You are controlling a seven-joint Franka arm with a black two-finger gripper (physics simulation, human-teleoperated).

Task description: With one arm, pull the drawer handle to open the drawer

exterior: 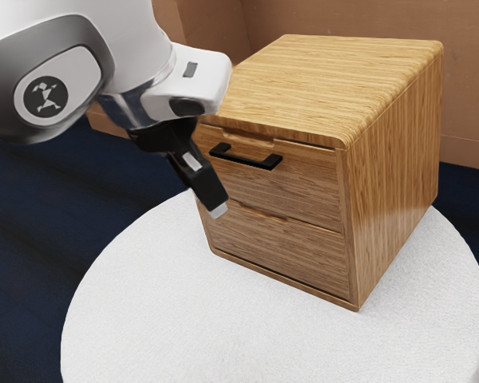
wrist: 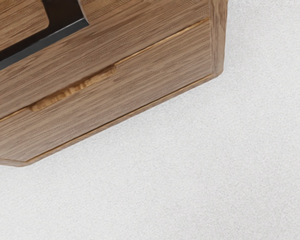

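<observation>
A light wooden cabinet [exterior: 335, 88] with two drawers stands on a round white table [exterior: 223, 319]. The top drawer [exterior: 291, 191] carries a black bar handle [exterior: 245, 157], and its front looks about flush with the cabinet face. My black gripper [exterior: 215, 207] hangs in front of the cabinet's front corner at the exterior view's left. It points down, just below and to the left of the handle, and does not touch it. In the wrist view the handle [wrist: 35, 42] lies above the lower drawer front [wrist: 130, 85], which has a carved finger groove [wrist: 72, 90].
White tabletop [wrist: 190, 180] spreads in front of the cabinet with free room. Dark blue floor [exterior: 40, 207] surrounds the table, and brown walls [exterior: 471, 72] stand behind the cabinet.
</observation>
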